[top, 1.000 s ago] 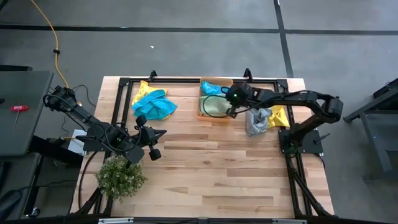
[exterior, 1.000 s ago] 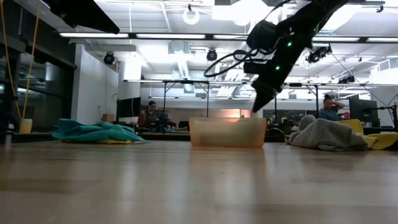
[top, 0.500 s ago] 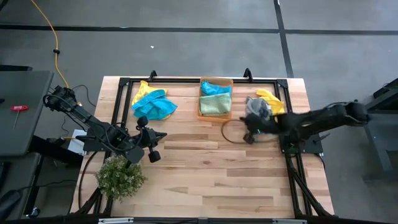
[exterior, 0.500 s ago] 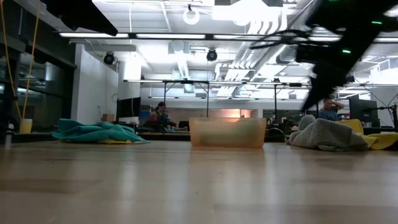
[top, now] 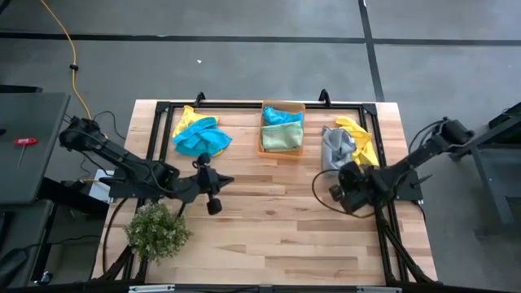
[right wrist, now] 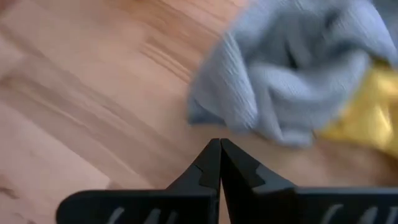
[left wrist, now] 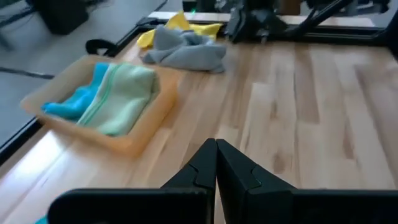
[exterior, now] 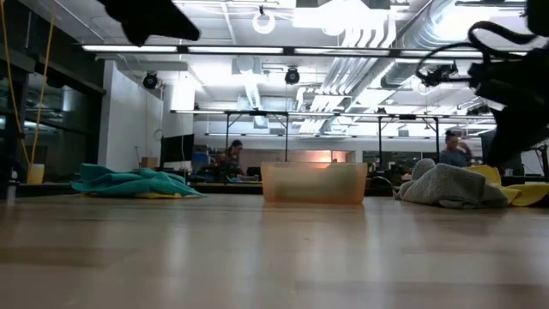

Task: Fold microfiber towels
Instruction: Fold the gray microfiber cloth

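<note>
At the right-centre of the high view your right gripper (top: 336, 194) sits low over bare wood, fingers pressed together and holding nothing. Just above it in that frame lies a crumpled grey towel (top: 334, 146), resting partly on a yellow towel (top: 362, 142) near the table's right rail. The right wrist view confirms it: closed tips pointing at the grey cloth's near edge, not touching.

Your left gripper (top: 213, 194) is left of centre, likewise pinched shut and empty. A teal-blue towel (top: 200, 138) is heaped over another yellow towel (top: 186, 119) at upper left. The orange bin (top: 262, 150) at upper centre holds a folded light green towel (top: 282, 137) and a teal one (top: 278, 116). A small plant (top: 157, 231) stands at lower left.

Judgement on handling: the cloths look light, limp and grippy, and will drape and drag rather than slide. The grey one is bunched, so you should take it at an exposed corner or hem, not the thick middle, and watch that the yellow cloth beneath does not lift with it
</note>
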